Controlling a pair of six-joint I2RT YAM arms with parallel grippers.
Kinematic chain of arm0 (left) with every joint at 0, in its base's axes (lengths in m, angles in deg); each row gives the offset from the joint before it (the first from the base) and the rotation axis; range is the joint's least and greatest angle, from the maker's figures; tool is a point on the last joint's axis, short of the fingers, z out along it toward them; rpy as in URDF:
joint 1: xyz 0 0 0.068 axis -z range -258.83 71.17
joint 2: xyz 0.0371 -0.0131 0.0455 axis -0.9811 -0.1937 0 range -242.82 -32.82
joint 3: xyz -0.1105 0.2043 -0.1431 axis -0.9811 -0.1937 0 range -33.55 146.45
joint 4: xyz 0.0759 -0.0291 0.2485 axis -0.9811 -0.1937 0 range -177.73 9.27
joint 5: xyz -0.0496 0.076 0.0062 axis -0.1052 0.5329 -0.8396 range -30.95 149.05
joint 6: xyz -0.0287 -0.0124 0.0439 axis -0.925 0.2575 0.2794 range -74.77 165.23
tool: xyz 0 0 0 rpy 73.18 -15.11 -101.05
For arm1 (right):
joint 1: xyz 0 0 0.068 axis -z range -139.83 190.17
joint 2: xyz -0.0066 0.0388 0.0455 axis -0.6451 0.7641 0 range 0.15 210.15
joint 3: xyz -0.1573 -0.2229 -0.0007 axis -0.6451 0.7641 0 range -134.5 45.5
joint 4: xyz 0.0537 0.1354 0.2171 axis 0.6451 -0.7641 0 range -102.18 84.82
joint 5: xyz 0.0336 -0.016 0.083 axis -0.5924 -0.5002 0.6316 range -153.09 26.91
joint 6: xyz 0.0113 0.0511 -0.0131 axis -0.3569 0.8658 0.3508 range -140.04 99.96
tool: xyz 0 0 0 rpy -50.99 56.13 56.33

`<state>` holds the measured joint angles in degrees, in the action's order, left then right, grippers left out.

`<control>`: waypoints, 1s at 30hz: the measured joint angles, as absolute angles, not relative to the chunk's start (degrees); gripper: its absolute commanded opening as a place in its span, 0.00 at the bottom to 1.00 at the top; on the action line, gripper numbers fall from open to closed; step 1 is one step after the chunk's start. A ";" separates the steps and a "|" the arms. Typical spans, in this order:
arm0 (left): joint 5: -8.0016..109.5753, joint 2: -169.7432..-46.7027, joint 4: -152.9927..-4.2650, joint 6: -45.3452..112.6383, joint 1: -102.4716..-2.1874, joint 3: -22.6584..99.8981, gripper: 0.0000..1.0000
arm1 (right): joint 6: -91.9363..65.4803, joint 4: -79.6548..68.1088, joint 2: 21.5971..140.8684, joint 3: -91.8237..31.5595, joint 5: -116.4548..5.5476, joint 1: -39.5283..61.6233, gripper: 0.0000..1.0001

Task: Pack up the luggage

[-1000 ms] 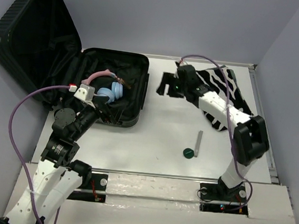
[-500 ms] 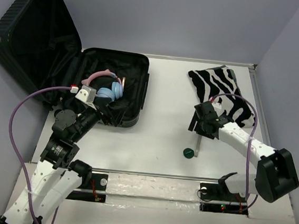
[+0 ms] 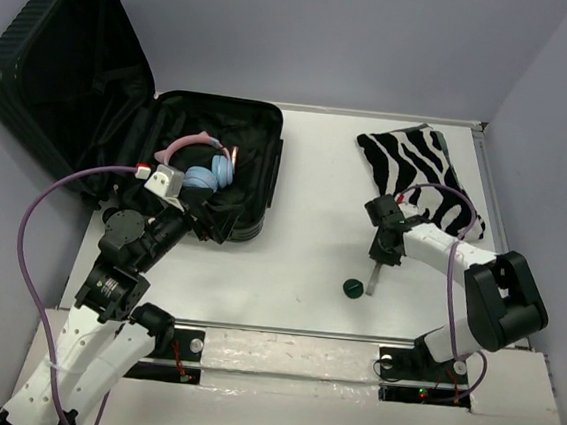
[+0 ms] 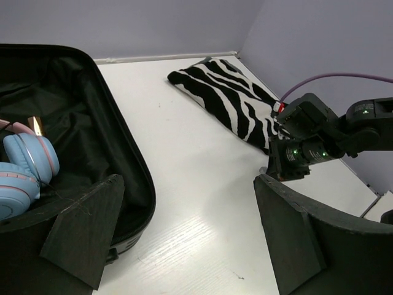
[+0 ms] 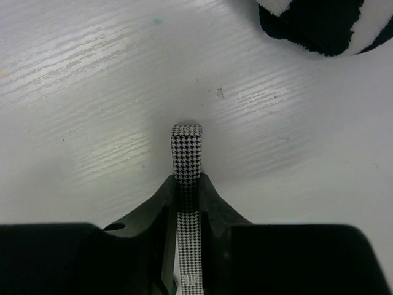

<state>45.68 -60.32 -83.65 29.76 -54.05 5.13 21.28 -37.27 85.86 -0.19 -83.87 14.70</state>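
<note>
The luggage (image 3: 208, 165) is lying open at the far left of the table (image 3: 300, 254), its ribbed lid (image 3: 61, 71) standing up and leaning back toward the left wall. Its lined tray is holding blue headphones (image 3: 208, 177) with a pink band, resting near the tray's middle. From the left wrist view the tray's rounded rim (image 4: 132, 166) is sitting just in front of the left gripper, with the headphones (image 4: 24, 169) showing inside at the left edge.

A zebra cloth (image 3: 423, 176) is lying folded at the far right of the table, well apart from the luggage. The left arm is reaching toward the tray's near edge, and the left gripper (image 3: 197, 219) is hanging there with its jaws spread wide, holding nothing; its two fingers (image 4: 86, 230) are framing bare table and the tray's corner.

The right arm is bending in from the right, and the right gripper (image 3: 380, 250) is pointing down at the table between the cloth and the front edge. Its jaws are pressing closed on a thin houndstooth strip (image 5: 186, 161), whose far end is sticking out past the fingertips and lying on the table. In the top view the strip (image 3: 372, 277) is running toward the front edge. A small green disc (image 3: 352, 289) is lying just beside the strip's near end.
</note>
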 measured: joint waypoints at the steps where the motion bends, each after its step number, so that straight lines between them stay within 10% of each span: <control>1: 45.68 -60.32 -83.65 29.76 -54.05 5.13 0.99 | 21.04 -37.06 86.00 -0.39 -83.91 14.70 0.12; 13: 45.88 -60.28 -83.67 29.78 -53.75 5.13 0.99 | 12.23 -38.70 89.23 -32.41 -76.90 8.41 0.14; 18: 46.23 -60.30 -83.80 29.78 -53.79 5.13 0.99 | 10.85 -32.97 108.18 -64.95 -67.89 1.04 0.87; 21: 46.78 -60.32 -84.13 29.81 -53.81 5.13 0.99 | 10.76 -31.79 116.05 -74.26 -64.50 -0.45 0.91; 30: 46.99 -60.28 -84.61 29.81 -53.81 5.13 0.99 | 10.48 -34.43 96.01 -31.42 -72.64 0.73 0.84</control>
<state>46.99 -60.28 -84.61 29.81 -53.81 5.13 10.48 -34.43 96.01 -31.42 -72.64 0.73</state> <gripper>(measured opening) 0.990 0.828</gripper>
